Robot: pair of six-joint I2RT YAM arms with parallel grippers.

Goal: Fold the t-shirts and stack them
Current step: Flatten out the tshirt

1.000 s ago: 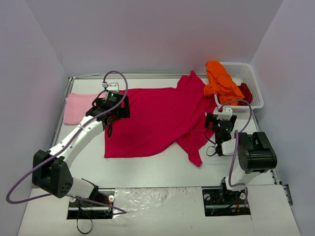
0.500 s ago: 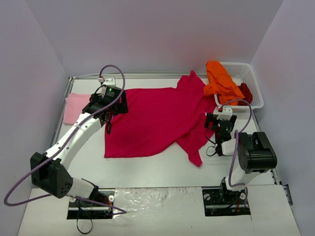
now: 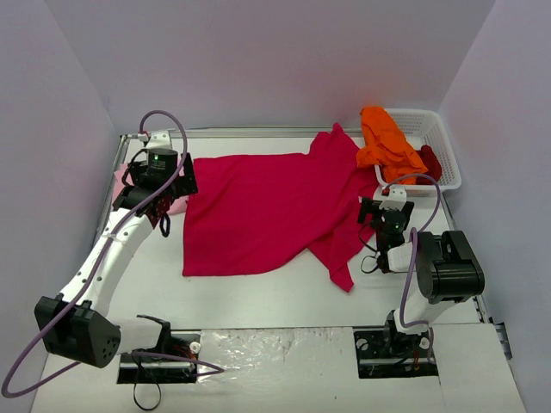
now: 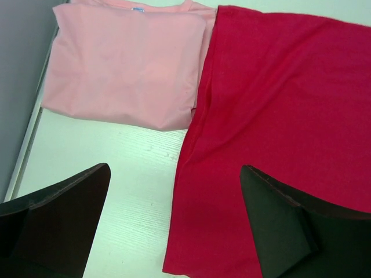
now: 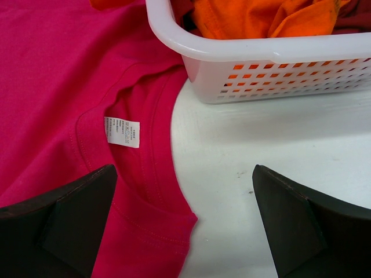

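The large crimson-magenta t-shirt [image 3: 267, 211] lies spread flat across the middle of the table. A pale pink t-shirt [image 4: 127, 63] lies folded at the far left, its right edge touching the crimson one. My left gripper [image 3: 165, 211] hovers open above the crimson shirt's left edge [image 4: 200, 174], holding nothing. My right gripper [image 3: 381, 215] is open and empty above the crimson shirt's collar and white label [image 5: 122, 132]. An orange t-shirt [image 3: 387, 142] hangs over the rim of the white basket [image 3: 448, 151]. Beside it a dark red t-shirt [image 3: 430, 162] lies in the basket.
The white mesh basket [image 5: 232, 58] stands at the back right, close in front of my right gripper. Grey walls close in the table on the left, back and right. The table's left rim [image 4: 26, 145] runs just beyond the pink shirt.
My left arm has swung left and farther back, from over the crimson shirt's left part to its left edge beside the pink shirt. The right arm has not moved.
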